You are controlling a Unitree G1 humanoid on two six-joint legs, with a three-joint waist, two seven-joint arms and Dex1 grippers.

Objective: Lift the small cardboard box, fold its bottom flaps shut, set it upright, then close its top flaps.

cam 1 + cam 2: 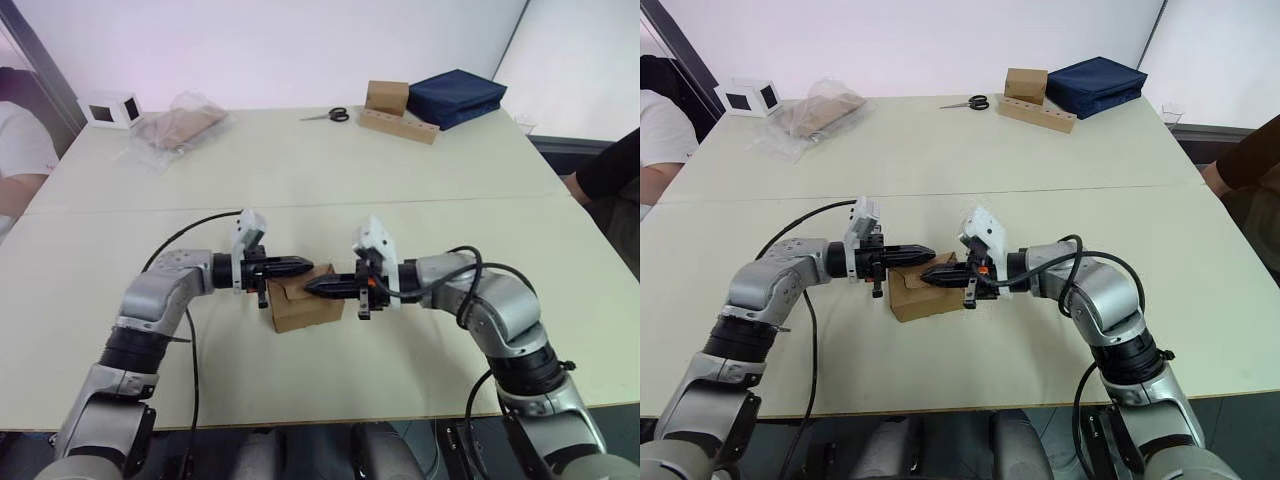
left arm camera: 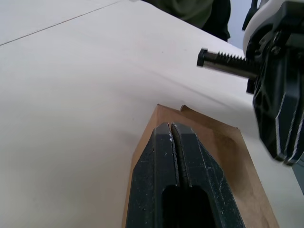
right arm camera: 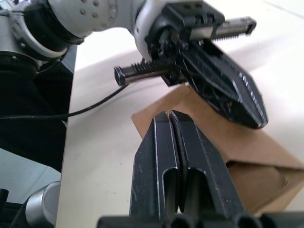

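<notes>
Box: the small plain brown corrugated cardboard box point(image 1: 305, 302) sits on the pale counter point(image 1: 300, 170), near its front edge, between the two arms.
Flaps: a top flap lies folded over the box; at the end shown in the right wrist view a flap stands partly open.
Left gripper point(image 1: 306, 264): reaches in from the robot's left, tip over the box's top; the left wrist view shows its jaws pressed together with nothing between them.
Right gripper point(image 1: 312, 286): reaches in from the robot's right, tip over the box's top near the left one; jaws together, empty.
Far end of counter: a white cube with dark windows point(image 1: 108, 108), a clear plastic bag of brown material point(image 1: 176, 127), black-handled scissors point(image 1: 330, 115), a brown box on a wooden block with holes point(image 1: 397, 110), a dark blue fabric case point(image 1: 455, 96).
</notes>
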